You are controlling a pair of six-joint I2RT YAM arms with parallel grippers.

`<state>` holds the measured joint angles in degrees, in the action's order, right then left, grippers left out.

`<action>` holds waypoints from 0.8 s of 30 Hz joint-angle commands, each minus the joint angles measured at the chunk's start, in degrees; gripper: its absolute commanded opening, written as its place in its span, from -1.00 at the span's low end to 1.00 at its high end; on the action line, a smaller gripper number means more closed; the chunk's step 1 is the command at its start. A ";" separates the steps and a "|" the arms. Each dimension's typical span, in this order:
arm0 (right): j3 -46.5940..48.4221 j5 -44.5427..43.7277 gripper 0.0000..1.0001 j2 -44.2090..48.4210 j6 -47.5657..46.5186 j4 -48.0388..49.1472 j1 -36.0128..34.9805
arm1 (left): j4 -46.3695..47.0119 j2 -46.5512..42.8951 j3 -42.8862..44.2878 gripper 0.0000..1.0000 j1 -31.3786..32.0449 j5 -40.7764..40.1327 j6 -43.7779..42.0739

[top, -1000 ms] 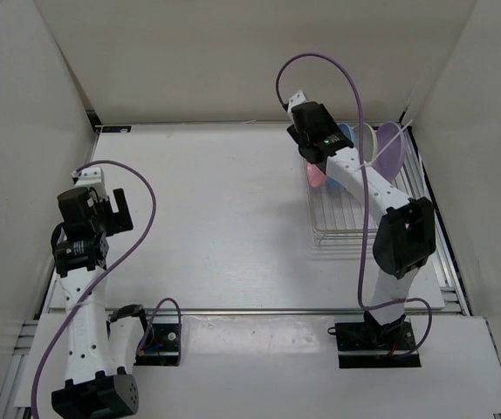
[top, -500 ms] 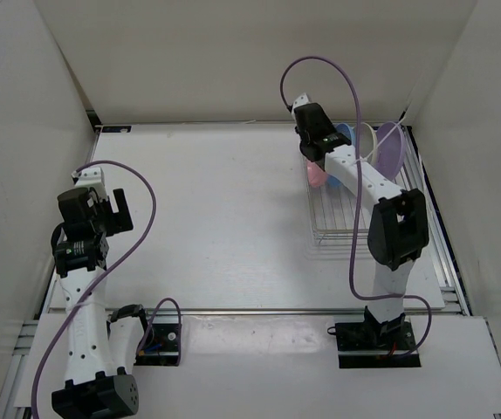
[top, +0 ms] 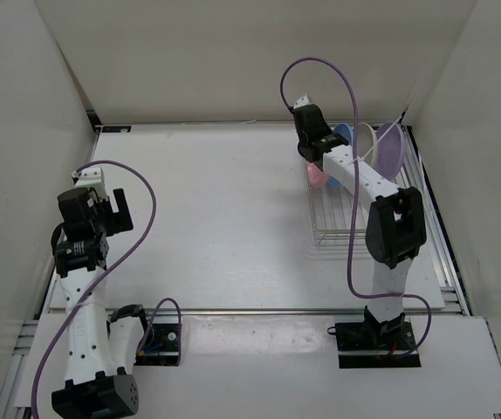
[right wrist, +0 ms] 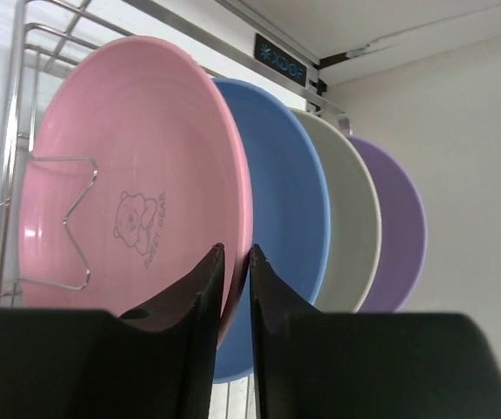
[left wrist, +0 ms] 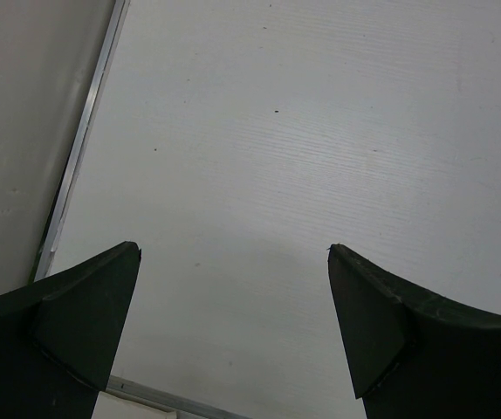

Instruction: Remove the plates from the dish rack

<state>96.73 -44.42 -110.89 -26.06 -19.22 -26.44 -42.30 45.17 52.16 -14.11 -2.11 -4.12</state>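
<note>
Pink plate [right wrist: 137, 201] is sitting rim-first between fingers of right pincer [right wrist: 235, 253], nearly together and gripping it; lift straight up to clear rack [right wrist: 15, 113] prongs. Left pincer [left wrist: 233, 253] is gaping, empty.

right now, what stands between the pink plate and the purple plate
The blue plate, then the cream-white plate, both standing on edge; the right wrist view shows it.

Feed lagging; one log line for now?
right gripper: pinching pink plate rim | left gripper: open, empty | dish rack: four plates inside
</note>
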 commanded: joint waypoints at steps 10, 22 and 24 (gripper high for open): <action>4.69 -8.30 -1.00 -2.05 -3.64 2.70 -1.51 | 1.78 -0.87 -1.89 1.00 0.22 0.97 -0.45; 8.91 -16.56 -1.00 -5.12 -16.63 11.30 -1.51 | 1.79 -0.35 -2.42 1.00 0.22 1.49 -0.98; 11.11 -17.10 -1.00 -5.12 -17.27 11.84 -1.51 | 1.79 -0.34 -2.42 1.00 0.22 1.49 -0.98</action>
<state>102.83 -56.16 -116.36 -38.30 -14.26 -28.16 -41.52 45.17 50.06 -14.11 -1.74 -4.54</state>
